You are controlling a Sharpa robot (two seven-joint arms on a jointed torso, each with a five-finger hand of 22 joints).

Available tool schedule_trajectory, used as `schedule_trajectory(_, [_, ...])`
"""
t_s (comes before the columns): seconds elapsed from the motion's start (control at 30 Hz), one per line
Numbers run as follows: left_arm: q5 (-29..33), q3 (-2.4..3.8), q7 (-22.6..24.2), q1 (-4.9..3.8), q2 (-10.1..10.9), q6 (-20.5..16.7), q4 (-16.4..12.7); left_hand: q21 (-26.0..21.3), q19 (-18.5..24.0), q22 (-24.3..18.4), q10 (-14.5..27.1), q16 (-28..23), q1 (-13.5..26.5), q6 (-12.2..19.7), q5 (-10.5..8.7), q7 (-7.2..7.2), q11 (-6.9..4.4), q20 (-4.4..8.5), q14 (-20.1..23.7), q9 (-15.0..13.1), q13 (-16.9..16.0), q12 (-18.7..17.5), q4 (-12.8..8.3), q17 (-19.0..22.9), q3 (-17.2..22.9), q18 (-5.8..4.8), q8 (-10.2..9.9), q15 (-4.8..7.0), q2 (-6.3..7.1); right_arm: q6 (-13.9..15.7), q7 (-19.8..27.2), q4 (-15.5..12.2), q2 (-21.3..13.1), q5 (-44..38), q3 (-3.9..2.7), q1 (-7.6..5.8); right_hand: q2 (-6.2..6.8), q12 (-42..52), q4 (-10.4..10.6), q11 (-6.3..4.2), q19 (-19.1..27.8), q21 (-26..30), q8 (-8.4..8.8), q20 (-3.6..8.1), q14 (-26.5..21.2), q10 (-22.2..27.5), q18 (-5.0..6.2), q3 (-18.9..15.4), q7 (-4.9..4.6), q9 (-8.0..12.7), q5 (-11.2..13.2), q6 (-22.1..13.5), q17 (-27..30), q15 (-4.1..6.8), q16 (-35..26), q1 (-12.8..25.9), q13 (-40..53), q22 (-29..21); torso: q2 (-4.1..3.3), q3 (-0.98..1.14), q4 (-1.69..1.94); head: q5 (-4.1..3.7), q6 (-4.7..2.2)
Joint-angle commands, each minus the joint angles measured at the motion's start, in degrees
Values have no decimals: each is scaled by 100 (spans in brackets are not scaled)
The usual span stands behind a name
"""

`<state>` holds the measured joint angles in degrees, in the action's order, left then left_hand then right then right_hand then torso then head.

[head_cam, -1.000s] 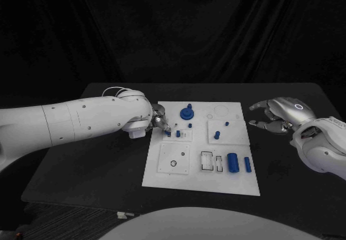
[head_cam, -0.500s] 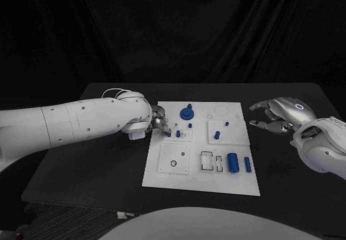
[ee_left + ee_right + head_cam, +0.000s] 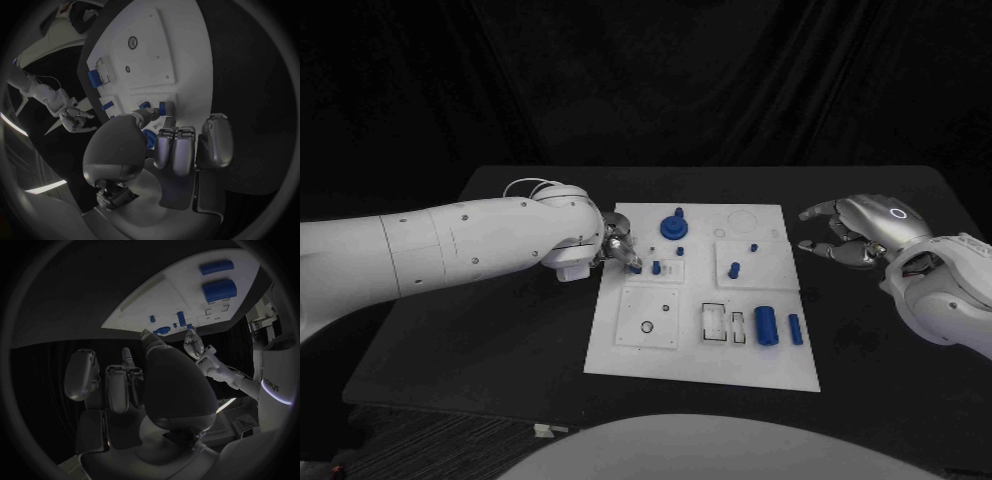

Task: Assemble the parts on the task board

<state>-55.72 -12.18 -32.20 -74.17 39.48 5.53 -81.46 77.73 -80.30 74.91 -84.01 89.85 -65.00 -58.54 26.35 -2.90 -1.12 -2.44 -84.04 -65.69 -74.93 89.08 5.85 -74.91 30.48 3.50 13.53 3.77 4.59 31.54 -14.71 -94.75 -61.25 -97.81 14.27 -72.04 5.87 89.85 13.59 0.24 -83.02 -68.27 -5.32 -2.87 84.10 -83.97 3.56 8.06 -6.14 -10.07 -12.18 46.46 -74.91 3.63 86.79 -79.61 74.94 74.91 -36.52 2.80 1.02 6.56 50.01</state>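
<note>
Task board (image 3: 646, 355) lies flat in the middle of the black table (image 3: 488, 340), long side running away from the robot. Bare table shows on every side of it — a broad strip toward the left edge, a narrower one toward the right.

Left hand (image 3: 620, 246) sits at the board's left edge, on its far half, fingers curled down onto the plate. Fingertips close around a small blue peg (image 3: 636, 267); from the head view I cannot tell whether the peg is pinched or only touched. A second short peg (image 3: 656, 267) stands just beside it.

Right hand (image 3: 855, 232) hangs off the board's right edge, over bare table, well apart from the parts. Fingers curved but spread, holding nothing.

Other parts on the board: a round blue piece with a post (image 3: 675, 226) at the far end, two small pegs (image 3: 734, 268) right of centre, a thick cylinder (image 3: 766, 324) and a thin one (image 3: 796, 329) lying side by side near the right edge.

Left wrist view adds what the head view hides — the thumb (image 3: 145, 116) and a finger meet at a blue peg (image 3: 162, 108) on the plate, the remaining fingers (image 3: 178, 150) folded short of it. Right wrist view shows that hand's fingers (image 3: 119, 382) empty, the board's edge (image 3: 134, 302) well beyond them.
</note>
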Motion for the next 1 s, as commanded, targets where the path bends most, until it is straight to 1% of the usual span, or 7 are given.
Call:
schedule_trajectory(0.03, [39, -14, 19, 31, -2, 87, -27, -33, 47, 856, -500, 15, 0, 8, 11, 30, -26, 0, -596, 4, -1420, -20, -449, -1509, 475, 11, -8, 27, -34, 14, -43, 2, 0, -12, -3, 15, -32, 15, -22, 30, 9, 29, 11, -15, 517, -603, 73, -27, -6, 11, 6, 34, -1243, -41, -32, 12, 1506, 942, 0, 0, -2, 8, -1])
schedule_trajectory(0.37, [39, -14, 58, 31, -31, 109, 5, -44, 52, 857, -492, 15, 51, 0, -30, 28, -21, -4, -596, 7, -1413, -29, -457, -1509, 483, 12, -9, 22, -32, 5, -45, 5, 1, -12, -3, 16, -32, 15, -22, 30, 9, 29, 11, -15, 517, -603, 73, -27, -6, 11, 6, 34, -1243, -41, -32, 12, 1506, 942, -6, 0, 2, 7, -1])
schedule_trajectory(0.4, [39, -14, 62, 31, -37, 110, 13, -62, 61, 856, -487, 15, 123, 3, -223, 36, -21, -9, -596, 14, -1408, -36, -442, -1509, 464, 14, -19, 18, -55, 4, -46, 4, 0, -12, -3, 17, -32, 15, -22, 30, 9, 29, 11, -15, 517, -603, 73, -27, -6, 11, 6, 34, -1243, -41, -32, 12, 1506, 942, -6, -1, 3, 6, -1])
schedule_trajectory(0.47, [39, -14, 65, 31, -49, 113, 33, -80, 63, 860, -486, 15, 266, -13, -851, 58, -30, -14, -596, 39, -1406, -37, -334, -1509, 315, 15, -38, 18, -122, 3, -45, 2, -2, -12, -3, 17, -32, 15, -22, 30, 9, 29, 11, -15, 517, -603, 73, -27, -6, 11, 6, 34, -1243, -41, -32, 12, 1506, 942, -5, -1, 5, 0, -1])
schedule_trajectory(0.63, [39, -14, 55, 31, -83, 120, 104, -124, 69, 868, -477, 15, 483, -49, -1555, 63, -29, -15, -596, 140, -1401, -44, -67, -1509, -240, 18, -118, 18, -230, 1, -46, -2, -3, -12, -3, 17, -32, 15, -22, 30, 9, 29, 11, -15, 517, -603, 73, -27, -6, 11, 6, 34, -1243, -41, -32, 12, 1506, 942, -4, 1, 4, 7, -1])
schedule_trajectory(0.9, [39, -14, 52, 32, -111, 100, 184, -184, 75, 884, -466, 15, 851, -95, -1993, 0, 26, -51, -596, 362, -1394, -53, 451, -1509, -1040, 25, -310, -27, -336, -2, -48, 1, 1, -12, -3, 17, -32, 15, -22, 30, 9, 29, 11, -15, 517, -603, 73, -27, -6, 11, 6, 34, -1243, -41, -32, 12, 1506, 942, -3, 1, -2, 15, -1])
schedule_trajectory(1.0, [39, -14, 48, 34, -118, 97, 209, -181, 69, 889, -470, 15, 862, -101, -2009, -1, 28, -53, -596, 371, -1398, -49, 478, -1509, -1085, 24, -317, -28, -348, -6, -50, 3, 5, -12, -3, 17, -40, 15, -30, 32, 10, 35, 16, -16, 517, -603, 74, -23, -11, 16, 2, 37, -1243, -42, -32, 6, 1506, 941, -4, 1, -2, 12, -1])
